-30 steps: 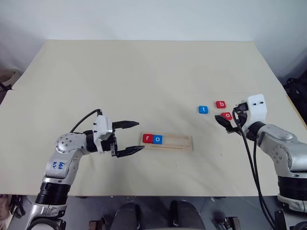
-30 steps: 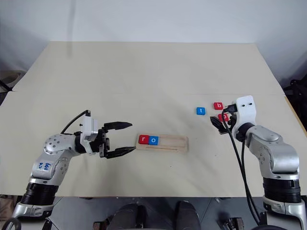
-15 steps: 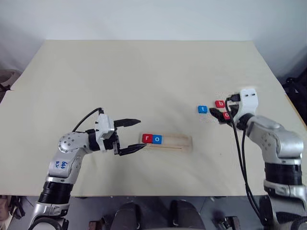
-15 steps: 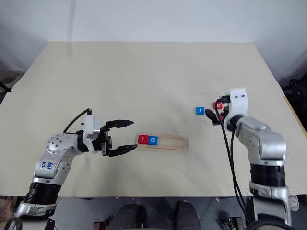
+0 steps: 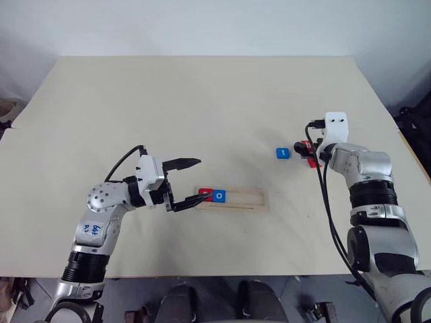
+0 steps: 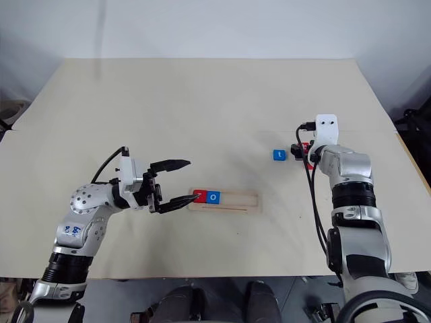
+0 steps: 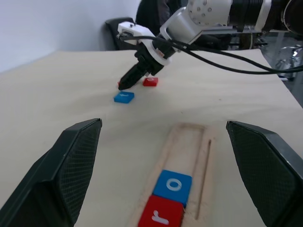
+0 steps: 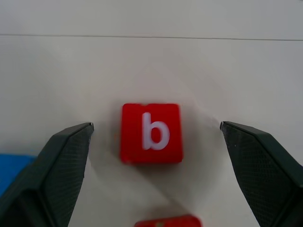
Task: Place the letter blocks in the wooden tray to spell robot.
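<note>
The right gripper [image 8: 154, 137] has reached forward over the loose tiles and now hangs spread wide above the red b block [image 8: 151, 133], which lies flat between its two fingers, ungrasped. The left gripper [image 5: 190, 182] has edged toward the tray end, jaws apart and empty. The wooden tray [image 5: 246, 200] holds two tiles at its left end: a red r block [image 7: 159, 216], then a blue o block [image 7: 173, 185] touching it. Three blocks lie loose on the table [image 5: 202, 108]: the b, the blue t block [image 5: 283, 153] and another red block [image 8: 166, 221], its letter hidden.
</note>
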Robot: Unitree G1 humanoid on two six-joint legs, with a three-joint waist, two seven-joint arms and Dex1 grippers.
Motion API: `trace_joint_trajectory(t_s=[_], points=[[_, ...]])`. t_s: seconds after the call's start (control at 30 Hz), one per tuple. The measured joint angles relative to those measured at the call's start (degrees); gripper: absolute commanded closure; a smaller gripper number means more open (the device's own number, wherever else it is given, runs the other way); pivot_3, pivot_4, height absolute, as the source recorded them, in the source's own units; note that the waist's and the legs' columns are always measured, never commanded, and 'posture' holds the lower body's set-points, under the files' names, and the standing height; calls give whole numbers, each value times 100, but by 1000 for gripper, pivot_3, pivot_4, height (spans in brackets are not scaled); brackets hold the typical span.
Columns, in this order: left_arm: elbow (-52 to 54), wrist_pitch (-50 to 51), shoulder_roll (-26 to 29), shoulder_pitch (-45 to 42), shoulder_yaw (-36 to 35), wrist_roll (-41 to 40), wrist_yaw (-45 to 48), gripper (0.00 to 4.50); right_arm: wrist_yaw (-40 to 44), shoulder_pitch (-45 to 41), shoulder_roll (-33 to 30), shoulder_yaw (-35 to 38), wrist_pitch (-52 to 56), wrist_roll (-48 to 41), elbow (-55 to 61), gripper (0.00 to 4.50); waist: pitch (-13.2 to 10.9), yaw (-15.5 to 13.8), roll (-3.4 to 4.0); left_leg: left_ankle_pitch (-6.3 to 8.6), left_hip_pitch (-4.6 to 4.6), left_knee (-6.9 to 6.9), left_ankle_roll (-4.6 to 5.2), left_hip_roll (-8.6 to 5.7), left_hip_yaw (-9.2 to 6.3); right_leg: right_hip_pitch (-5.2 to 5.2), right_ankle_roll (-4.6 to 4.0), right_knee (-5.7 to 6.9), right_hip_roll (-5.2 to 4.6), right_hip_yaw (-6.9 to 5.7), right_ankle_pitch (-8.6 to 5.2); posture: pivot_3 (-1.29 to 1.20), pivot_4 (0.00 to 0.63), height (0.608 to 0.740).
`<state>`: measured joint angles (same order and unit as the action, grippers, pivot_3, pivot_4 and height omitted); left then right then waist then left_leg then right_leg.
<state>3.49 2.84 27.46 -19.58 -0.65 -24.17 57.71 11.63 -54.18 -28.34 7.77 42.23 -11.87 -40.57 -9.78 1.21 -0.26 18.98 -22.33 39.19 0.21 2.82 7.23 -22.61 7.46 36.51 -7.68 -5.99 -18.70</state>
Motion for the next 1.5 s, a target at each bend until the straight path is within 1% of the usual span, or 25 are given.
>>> trace_joint_trajectory(t_s=[0.03,0.13,0.3,0.37,0.4,0.6,0.7,0.83,0.9,1.0,1.13,1.23,1.37,1.43,1.5], points=[[0,-16,0,-1,-5,2,-30,30,1,-34,5,-1,-15,9,-53,0,0,16,0,0,0,0,0,0,-1,0,0,0,0,0,0,0,150,740],[2,-20,-1,2,-19,0,-80,0,40,-71,39,0,-45,27,-110,574,0,39,0,0,0,0,0,0,-3,0,0,0,0,0,0,0,150,740],[2,-21,9,20,-34,0,-71,0,134,-94,111,-3,40,38,-80,2172,0,34,0,-1,1,0,-1,1,-4,3,0,0,-1,0,0,0,150,740],[-2,-24,9,-7,-34,0,-67,0,164,-94,125,-4,69,41,-37,2919,0,33,0,0,0,0,-1,1,-9,3,0,0,-1,0,0,0,150,740],[-10,-29,9,-27,-35,0,-64,0,182,-96,125,-3,91,42,-27,3036,0,34,0,-1,1,0,-1,1,-10,3,0,0,-1,0,0,0,150,740],[-231,-45,8,-92,-34,1,-35,0,362,-97,106,-28,267,68,131,3036,-2,47,2,-1,0,-2,-1,1,-13,-1,0,0,0,2,0,0,150,740],[-291,-47,-1,-165,-24,1,16,0,509,-97,-12,-86,629,64,563,3036,-6,36,10,-1,-6,-2,-1,0,-15,-5,0,-1,-2,2,0,0,150,740],[-512,-90,-25,-282,52,6,163,0,560,-20,-277,-99,1655,5,1683,3036,-6,31,10,-1,-7,-2,-1,0,-22,-7,0,-2,-2,1,0,0,150,740],[-810,-204,-81,-433,124,54,240,0,636,482,-406,-121,2255,-102,2762,3036,-6,6,9,-1,-8,-4,-1,1,-22,-4,0,-3,0,-7,0,0,150,740],[-1102,-304,-159,-643,159,105,308,0,648,1372,-408,-85,3080,-308,4165,3036,-6,-34,9,0,-12,-3,-1,-1,-21,-5,0,-7,-1,-5,0,0,150,740],[-1324,-405,-218,-761,209,126,499,0,508,2447,-126,241,4202,-516,6042,3036,-5,-82,9,-1,-10,-3,-1,0,-22,-11,0,-4,4,-2,0,0,150,740],[-1503,-442,-246,-807,239,158,604,0,330,2914,315,555,4754,-518,6937,3036,-5,-97,9,-1,-10,-3,-1,-1,-21,-10,0,-3,3,0,0,0,150,740],[-1581,-457,-258,-925,255,174,711,0,48,3497,926,793,4958,-464,7772,3036,-5,-116,8,-1,-12,-3,-1,-3,-21,-10,0,-6,3,-2,0,0,150,740],[-1596,-461,-259,-956,255,175,761,0,-43,3674,1132,841,4971,-461,8006,3036,-3,-111,5,0,-12,-3,-1,-4,-22,-10,0,-8,3,-1,0,0,150,740],[-1629,-469,-259,-960,255,181,814,0,-66,3783,1205,822,4988,-464,8164,3036,-3,-106,5,-1,-11,-4,-1,-4,-21,-9,0,-7,5,-1,0,0,150,740]])
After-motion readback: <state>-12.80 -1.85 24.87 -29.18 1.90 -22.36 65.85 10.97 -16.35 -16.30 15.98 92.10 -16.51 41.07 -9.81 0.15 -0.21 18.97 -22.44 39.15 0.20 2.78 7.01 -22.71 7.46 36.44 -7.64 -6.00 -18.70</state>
